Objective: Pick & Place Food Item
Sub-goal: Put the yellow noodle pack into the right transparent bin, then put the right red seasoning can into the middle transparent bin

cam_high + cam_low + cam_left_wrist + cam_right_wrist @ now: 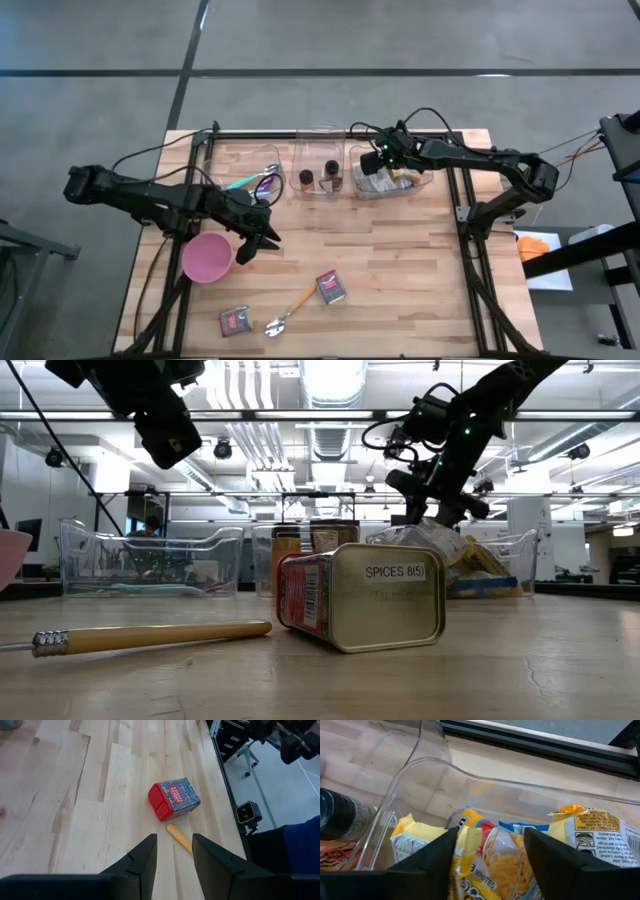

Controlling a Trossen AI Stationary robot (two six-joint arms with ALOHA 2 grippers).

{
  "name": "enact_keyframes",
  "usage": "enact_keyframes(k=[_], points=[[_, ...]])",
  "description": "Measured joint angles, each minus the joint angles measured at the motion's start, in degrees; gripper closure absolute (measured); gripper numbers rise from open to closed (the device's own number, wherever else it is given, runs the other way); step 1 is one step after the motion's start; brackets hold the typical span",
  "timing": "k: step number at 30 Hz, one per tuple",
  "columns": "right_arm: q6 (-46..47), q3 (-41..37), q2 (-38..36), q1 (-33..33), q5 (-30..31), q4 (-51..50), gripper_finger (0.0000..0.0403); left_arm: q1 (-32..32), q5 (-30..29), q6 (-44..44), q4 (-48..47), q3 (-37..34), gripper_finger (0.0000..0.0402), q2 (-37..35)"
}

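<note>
One tin [360, 596] reads "SPICES 8(5)"; right pincer [490, 851] spread over noodle packet [506, 870] marked "MINUTES".

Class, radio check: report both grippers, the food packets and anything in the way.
Right gripper open over pasta packets in clear bin. Left gripper open, empty, near pink bowl. Bin wall close beside.

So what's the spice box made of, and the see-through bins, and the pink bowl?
Spice tin: looks like metal, a brushed gold side with rounded seams and a printed red label.
Clear bins: likely hard plastic, glossy and see-through, so the noodle packets inside show.
Pink bowl: probably plastic, smooth and matte; ceramic cannot be ruled out.
</note>
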Motion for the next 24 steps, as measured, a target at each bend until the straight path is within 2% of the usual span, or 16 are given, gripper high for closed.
enact_keyframes(k=[7,16,24], points=[[0.7,0.0,-0.4,0.0,-1.3,-0.2,0.0124,0.0,0.0,0.0,-0.6,0.0,0.027,0.0],[0.8,-0.1,-3.3,0.0,-2.0,-0.1,0.012,0.0,0.0,0.0,-0.9,0.0,0.027,0.0],[-0.2,-0.1,-6.8,0.1,-4.3,6.1,0.012,0.0,0.0,0.0,-0.9,0.0,0.027,0.0]])
